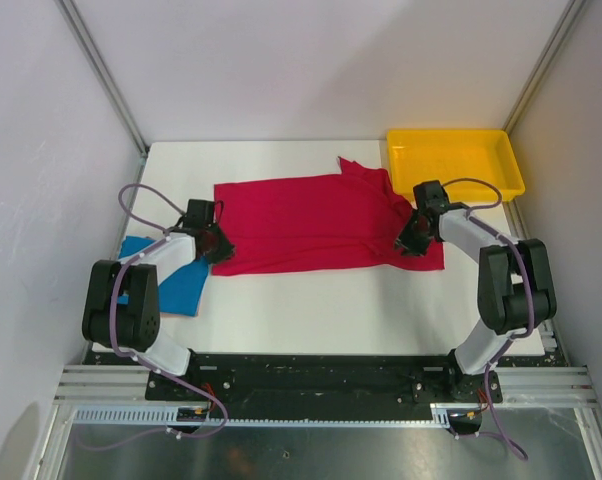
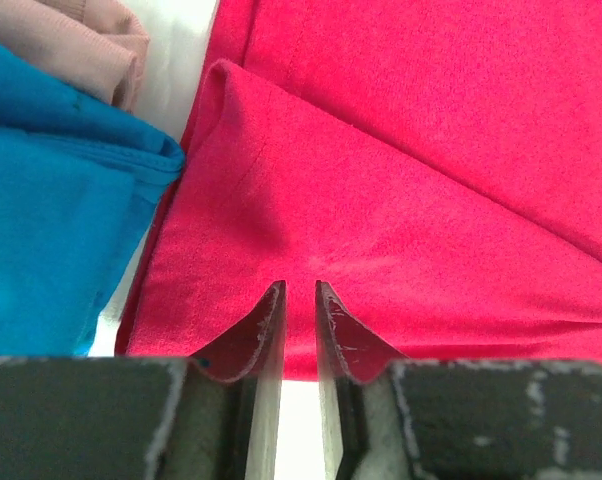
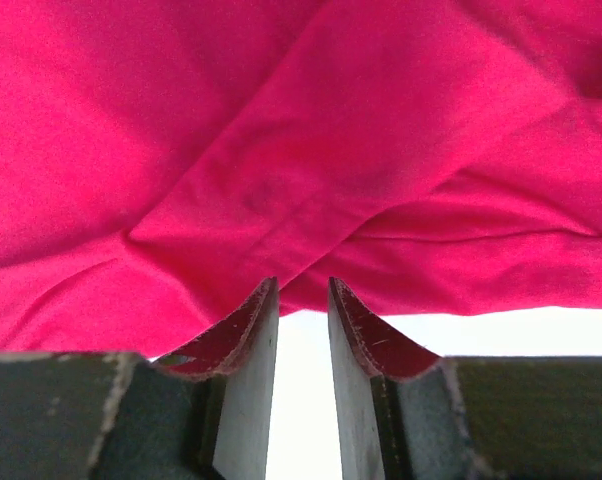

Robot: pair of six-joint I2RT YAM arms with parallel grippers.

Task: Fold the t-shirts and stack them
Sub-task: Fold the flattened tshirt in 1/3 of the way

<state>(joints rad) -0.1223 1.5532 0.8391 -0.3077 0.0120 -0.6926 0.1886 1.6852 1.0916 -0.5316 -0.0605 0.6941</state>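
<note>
The crimson red t-shirt (image 1: 311, 225) lies spread across the middle of the white table, folded over into a wide band with one sleeve sticking out at the far right. The blue t-shirt (image 1: 181, 285) lies folded at the near left, partly under my left arm. My left gripper (image 1: 216, 248) is at the red shirt's near left corner. In the left wrist view its jaws (image 2: 299, 287) stand a narrow gap apart over the red cloth (image 2: 411, 180), holding nothing, with the blue shirt (image 2: 51, 230) beside it. My right gripper (image 1: 409, 243) is at the near right corner, narrowly open (image 3: 303, 282) at the edge of the red cloth (image 3: 281, 130).
A yellow plastic tray (image 1: 481, 160) stands at the far right corner, just behind my right arm. A pale pink cloth (image 2: 81, 50) shows beyond the blue shirt in the left wrist view. Bare white table (image 1: 311, 310) lies between the red shirt and the arm bases.
</note>
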